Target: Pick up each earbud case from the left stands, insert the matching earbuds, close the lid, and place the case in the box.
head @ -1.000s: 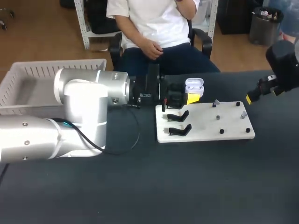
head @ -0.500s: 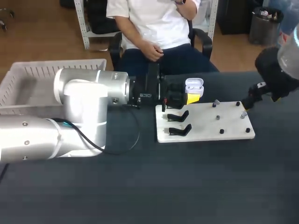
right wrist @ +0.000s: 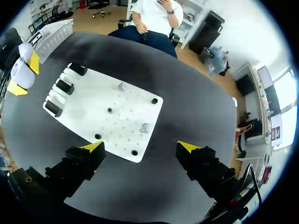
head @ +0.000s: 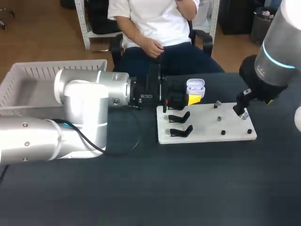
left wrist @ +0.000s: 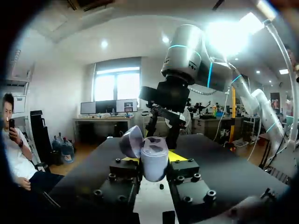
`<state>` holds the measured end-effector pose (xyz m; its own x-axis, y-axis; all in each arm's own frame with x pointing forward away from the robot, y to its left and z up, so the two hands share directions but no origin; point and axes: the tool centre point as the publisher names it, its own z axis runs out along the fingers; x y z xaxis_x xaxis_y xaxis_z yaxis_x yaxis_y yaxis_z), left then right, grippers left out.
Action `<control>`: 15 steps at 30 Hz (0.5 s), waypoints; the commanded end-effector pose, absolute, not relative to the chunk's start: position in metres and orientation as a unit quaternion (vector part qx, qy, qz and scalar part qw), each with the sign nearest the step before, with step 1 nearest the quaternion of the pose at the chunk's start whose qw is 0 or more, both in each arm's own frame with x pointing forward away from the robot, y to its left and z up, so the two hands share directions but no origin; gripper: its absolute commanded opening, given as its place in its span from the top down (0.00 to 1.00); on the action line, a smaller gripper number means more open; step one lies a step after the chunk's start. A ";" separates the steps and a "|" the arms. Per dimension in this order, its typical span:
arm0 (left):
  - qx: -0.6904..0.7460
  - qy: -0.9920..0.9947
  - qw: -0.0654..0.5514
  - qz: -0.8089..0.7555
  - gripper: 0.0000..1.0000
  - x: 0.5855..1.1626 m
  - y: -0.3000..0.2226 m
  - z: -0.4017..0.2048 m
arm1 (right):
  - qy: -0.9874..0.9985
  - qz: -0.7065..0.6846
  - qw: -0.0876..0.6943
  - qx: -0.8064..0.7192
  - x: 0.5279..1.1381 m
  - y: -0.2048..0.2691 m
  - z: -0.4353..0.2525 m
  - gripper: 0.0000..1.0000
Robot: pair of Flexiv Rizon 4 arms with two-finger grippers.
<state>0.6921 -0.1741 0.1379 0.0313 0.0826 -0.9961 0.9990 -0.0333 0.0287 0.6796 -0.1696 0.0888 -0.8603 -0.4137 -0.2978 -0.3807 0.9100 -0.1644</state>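
Head view: one white earbud case (head: 195,86), lid flipped up, pinched in the left gripper (head: 192,98) near the stand end of the flat white board (head: 202,123), plus one slatted white plastic box (head: 28,77) on the left of the matte dark table (head: 188,188). Right wrist view counts three black stands (right wrist: 64,86), two small grey earbuds (right wrist: 145,127) and four black pegs (right wrist: 154,101) on that board, and the right gripper (right wrist: 140,146) hangs over its corner with fingers spread wide, holding nothing

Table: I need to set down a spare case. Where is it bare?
Bare: the table in front of the white board. On the board, the strip between black stands and small pegs is free. Crowded: its far left corner at the left gripper holding the case, and its right end by the right gripper.
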 end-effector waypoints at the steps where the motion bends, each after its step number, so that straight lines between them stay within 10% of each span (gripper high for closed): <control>1: 0.534 0.504 0.481 -0.478 1.00 0.691 -0.174 0.137 | 0.960 -0.061 0.176 -0.209 0.677 -0.168 0.073 0.00; 15: 0.534 0.504 0.481 -0.478 1.00 0.691 -0.174 0.137 | 0.958 -0.066 0.143 -0.240 0.691 -0.170 0.037 0.00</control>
